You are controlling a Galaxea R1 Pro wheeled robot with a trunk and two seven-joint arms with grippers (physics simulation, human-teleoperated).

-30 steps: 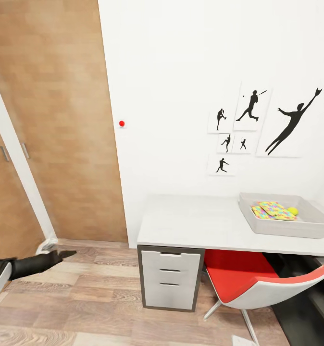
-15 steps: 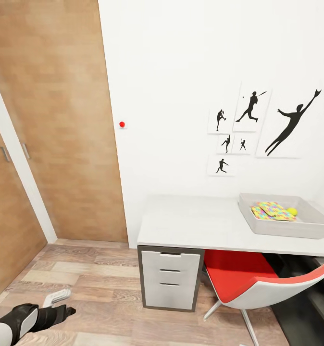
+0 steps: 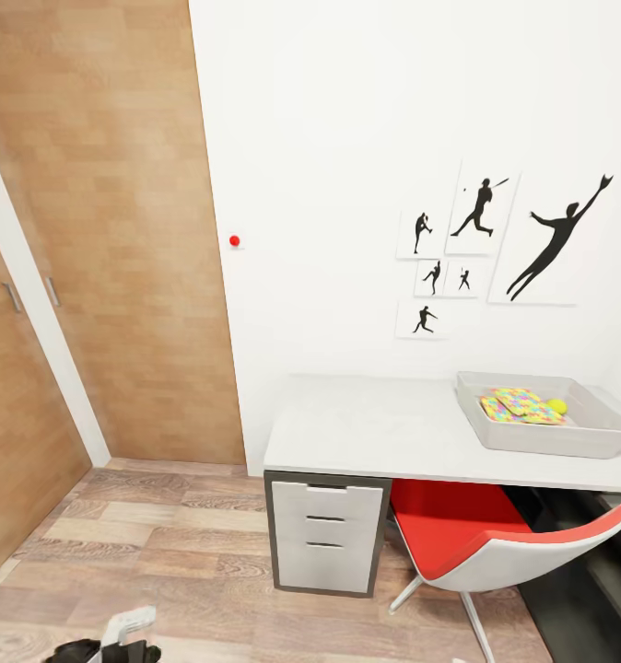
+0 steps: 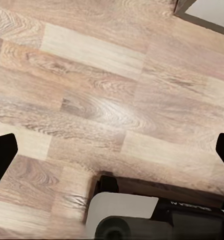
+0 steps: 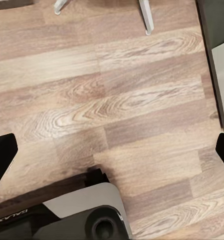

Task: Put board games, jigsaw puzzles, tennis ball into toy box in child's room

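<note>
Inside: bumpy jigsaw puzzles [image 3: 521, 405] — sloped, smooth toy box [image 3: 541, 440].

Head toward desk [image 3: 375, 433]; wrists floorward.

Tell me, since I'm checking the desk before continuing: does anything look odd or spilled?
Nothing stands out. The jigsaw puzzles and tennis ball lie inside the toy box on the table.
</note>
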